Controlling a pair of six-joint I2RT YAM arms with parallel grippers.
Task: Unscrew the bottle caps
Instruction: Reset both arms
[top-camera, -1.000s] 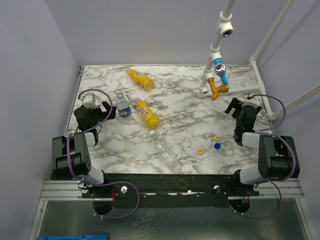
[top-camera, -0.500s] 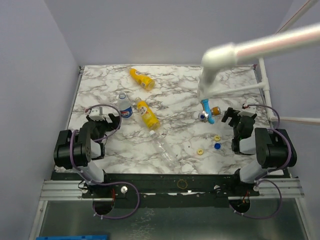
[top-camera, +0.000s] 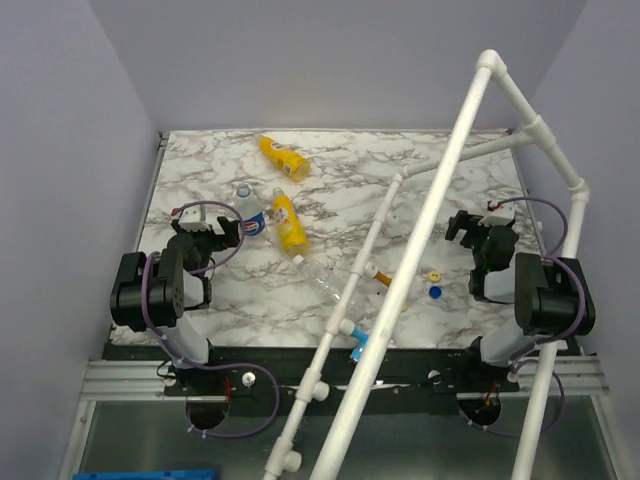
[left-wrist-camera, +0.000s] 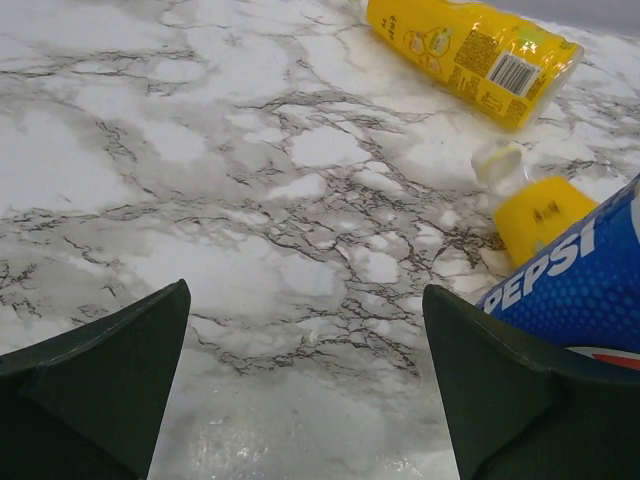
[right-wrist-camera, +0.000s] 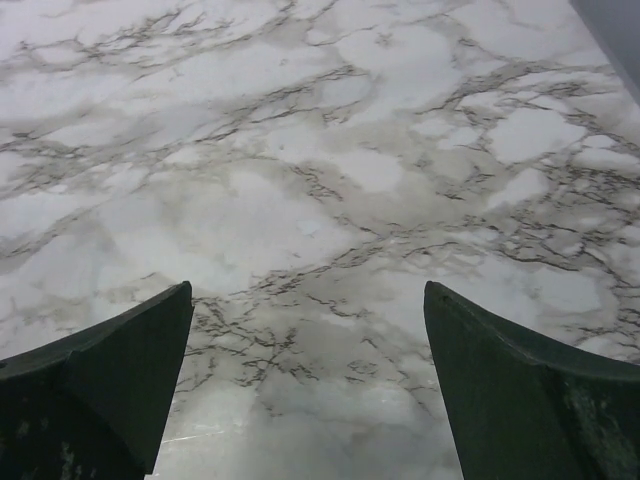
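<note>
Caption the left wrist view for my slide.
Open left fingers frame marble table beside the Pepsi bottle; yellow bottles lie beyond.

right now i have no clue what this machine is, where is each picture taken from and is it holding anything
These are two robot arms bolted at the near edge of a marble table. The wide picture looks down from above and behind them; the other two come from a camera on each wrist, the dark wedges being its own fingers. On the table: a far yellow bottle, a near yellow bottle, a Pepsi bottle, a clear bottle, a loose yellow cap and blue cap. A white pipe frame crosses the overhead view. The left gripper and right gripper are open, holding nothing.
</note>
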